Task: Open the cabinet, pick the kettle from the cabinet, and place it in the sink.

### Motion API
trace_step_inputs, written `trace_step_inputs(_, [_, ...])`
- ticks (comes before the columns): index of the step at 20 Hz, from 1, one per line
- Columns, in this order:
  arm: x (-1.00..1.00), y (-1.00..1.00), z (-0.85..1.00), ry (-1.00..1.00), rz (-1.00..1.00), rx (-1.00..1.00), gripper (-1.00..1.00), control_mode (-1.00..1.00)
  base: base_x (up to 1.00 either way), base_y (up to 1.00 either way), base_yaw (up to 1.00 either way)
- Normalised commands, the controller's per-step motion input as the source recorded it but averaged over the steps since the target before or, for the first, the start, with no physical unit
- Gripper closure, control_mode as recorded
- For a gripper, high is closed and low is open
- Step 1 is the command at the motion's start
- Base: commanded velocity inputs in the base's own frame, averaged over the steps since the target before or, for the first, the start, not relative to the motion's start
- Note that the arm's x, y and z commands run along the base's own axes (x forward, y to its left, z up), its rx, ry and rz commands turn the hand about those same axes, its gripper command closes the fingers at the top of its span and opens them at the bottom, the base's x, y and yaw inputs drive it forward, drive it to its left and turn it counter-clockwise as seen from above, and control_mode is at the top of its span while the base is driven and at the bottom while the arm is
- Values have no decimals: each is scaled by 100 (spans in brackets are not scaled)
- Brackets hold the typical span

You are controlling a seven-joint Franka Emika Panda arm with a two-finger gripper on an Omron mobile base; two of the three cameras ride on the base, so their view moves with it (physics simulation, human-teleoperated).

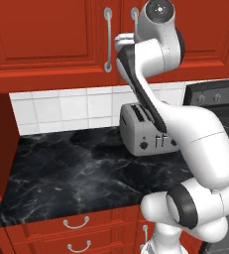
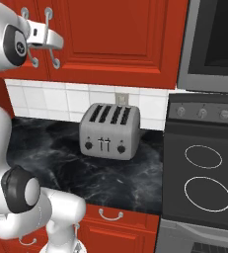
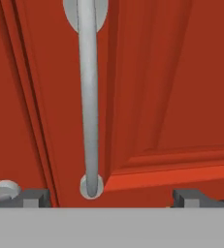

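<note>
The red cabinet [image 1: 46,34] hangs above the counter with both doors closed. Its two long silver handles [image 1: 108,39] run side by side at the middle seam. My gripper [image 3: 111,198] is raised to the right door's handle [image 3: 89,97] and stands open. The bar runs upright between the two dark fingertips [image 3: 36,197], closer to the left one, and neither tip touches it. From the right base view the white hand [image 2: 44,35] sits level with the lower half of that handle [image 2: 50,37]. The kettle is hidden behind the doors. The sink is out of view.
A silver four-slot toaster [image 2: 109,131] stands on the black marble counter [image 1: 71,173] against the white tiled wall. A black stove [image 2: 204,173] lies to the right, under a dark appliance [image 2: 214,39]. Red drawers [image 1: 76,223] run below the counter's edge.
</note>
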Motion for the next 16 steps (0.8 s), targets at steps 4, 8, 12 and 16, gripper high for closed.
trace_step_inputs(4, [23,8,0,-6,0,0,-100,-100,0,0,0])
trace_step_inputs(8, [28,0,0,-3,0,0,-100,-100,0,0,0])
trace_step_inputs(12, [33,0,0,0,1,0,-100,-100,0,0,0])
trace_step_inputs(16, [35,0,0,0,3,2,-100,-100,0,0,0])
